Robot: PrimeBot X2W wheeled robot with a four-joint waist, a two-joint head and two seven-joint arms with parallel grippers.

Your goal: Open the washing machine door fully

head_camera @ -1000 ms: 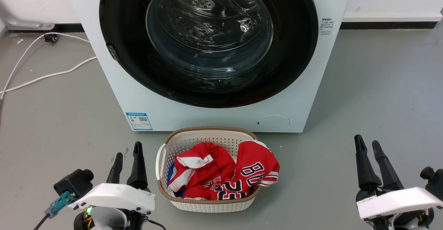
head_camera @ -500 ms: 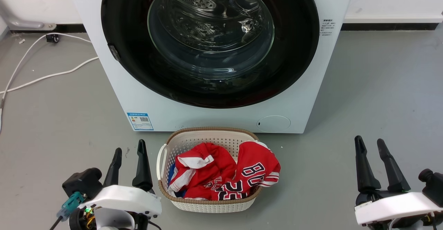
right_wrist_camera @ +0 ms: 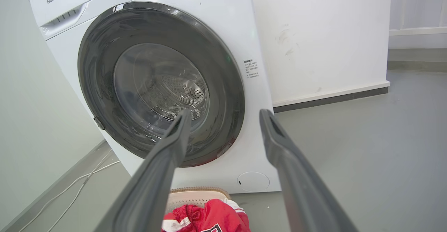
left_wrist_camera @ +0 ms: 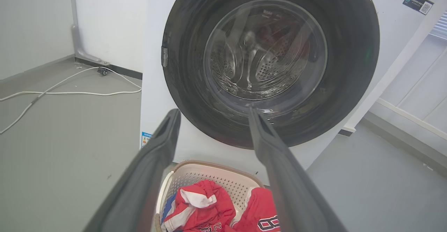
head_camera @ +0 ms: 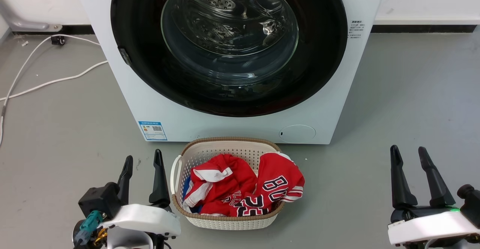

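Some red jerseys (head_camera: pixel 225 185) — heaped in cream basket (head_camera: pixel 225 222), washing machine door (head_camera: pixel 135 35) shut.

A laundry basket (head_camera: pixel 225 222) stands just before the washing machine (head_camera: pixel 232 127), with bare floor (head_camera: pixel 393 102) open on either side.

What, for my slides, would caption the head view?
Left gripper and right gripper, open, flank a laundry basket of red jerseys before the closed washing machine door.
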